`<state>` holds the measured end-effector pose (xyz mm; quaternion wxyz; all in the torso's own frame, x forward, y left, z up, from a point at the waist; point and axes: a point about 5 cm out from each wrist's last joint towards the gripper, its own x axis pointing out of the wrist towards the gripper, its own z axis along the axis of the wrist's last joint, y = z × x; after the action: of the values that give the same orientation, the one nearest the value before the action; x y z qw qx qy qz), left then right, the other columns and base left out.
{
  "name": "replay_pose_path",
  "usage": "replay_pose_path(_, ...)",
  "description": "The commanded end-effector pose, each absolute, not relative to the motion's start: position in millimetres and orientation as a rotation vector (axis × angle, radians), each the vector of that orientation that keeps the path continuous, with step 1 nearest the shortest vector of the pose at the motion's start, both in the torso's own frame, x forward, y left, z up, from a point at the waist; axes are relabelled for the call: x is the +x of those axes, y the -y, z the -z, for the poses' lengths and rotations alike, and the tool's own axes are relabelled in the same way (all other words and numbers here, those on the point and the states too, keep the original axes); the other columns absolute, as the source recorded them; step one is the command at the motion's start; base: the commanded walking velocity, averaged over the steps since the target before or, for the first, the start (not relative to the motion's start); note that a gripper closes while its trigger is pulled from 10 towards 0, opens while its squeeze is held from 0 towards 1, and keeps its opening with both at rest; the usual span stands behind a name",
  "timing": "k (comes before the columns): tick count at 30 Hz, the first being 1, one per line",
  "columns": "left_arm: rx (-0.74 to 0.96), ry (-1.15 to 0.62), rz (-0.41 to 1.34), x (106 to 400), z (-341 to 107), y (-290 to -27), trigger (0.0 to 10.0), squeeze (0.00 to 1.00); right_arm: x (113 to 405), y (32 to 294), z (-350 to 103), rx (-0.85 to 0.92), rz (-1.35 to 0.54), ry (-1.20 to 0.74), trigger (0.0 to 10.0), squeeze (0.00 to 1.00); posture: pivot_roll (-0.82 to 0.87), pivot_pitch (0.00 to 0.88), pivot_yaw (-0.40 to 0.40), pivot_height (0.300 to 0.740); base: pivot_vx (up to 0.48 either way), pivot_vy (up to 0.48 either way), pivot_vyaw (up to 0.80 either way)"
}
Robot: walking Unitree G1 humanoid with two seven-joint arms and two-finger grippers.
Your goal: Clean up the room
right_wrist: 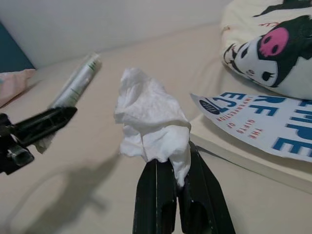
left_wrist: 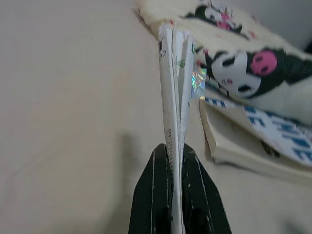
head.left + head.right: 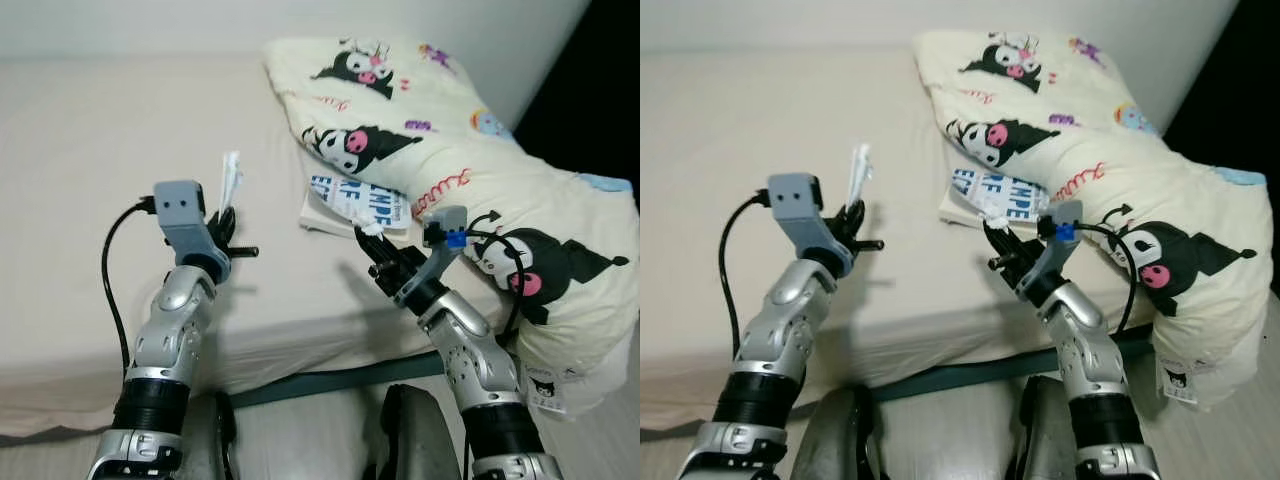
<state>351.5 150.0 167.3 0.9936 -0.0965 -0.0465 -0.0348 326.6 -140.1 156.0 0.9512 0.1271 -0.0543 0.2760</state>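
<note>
Your left gripper (image 2: pixel 175 161) pinched a wrapper (image 2: pixel 174 87); your right gripper (image 1: pixel 178 180) clamped a tissue (image 1: pixel 151 122) above the bed (image 3: pixel 90 180).

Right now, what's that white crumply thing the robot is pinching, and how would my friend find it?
Start at the big beige bed and find the cartoon-print blanket on its right side. Just in front of it lies a book with blue letters, and beside that the right gripper holds a crumpled white tissue. It is soft and wadded, unlike the flat wrapper in the left gripper.
</note>
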Motion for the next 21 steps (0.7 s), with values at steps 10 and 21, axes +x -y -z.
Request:
replay_pose_path(10, -0.183, -0.214, -0.055, 335.9, -70.6, -176.0, 10.0, 0.00, 278.2, 185.7, -48.3, 0.200, -0.381, -0.253, 0.0, 0.00, 0.06, 0.036, 0.012, 0.609, 0.000, 0.000, 0.00)
replay_pose_path(21, -0.108, -0.436, -0.144, 297.1, -10.9, -201.8, 10.0, 0.00, 236.1, 221.2, 15.0, 0.227, -0.175, -0.508, 0.0, 0.00, 0.06, 0.020, 0.012, 0.659, -0.175, 0.000, 0.00)
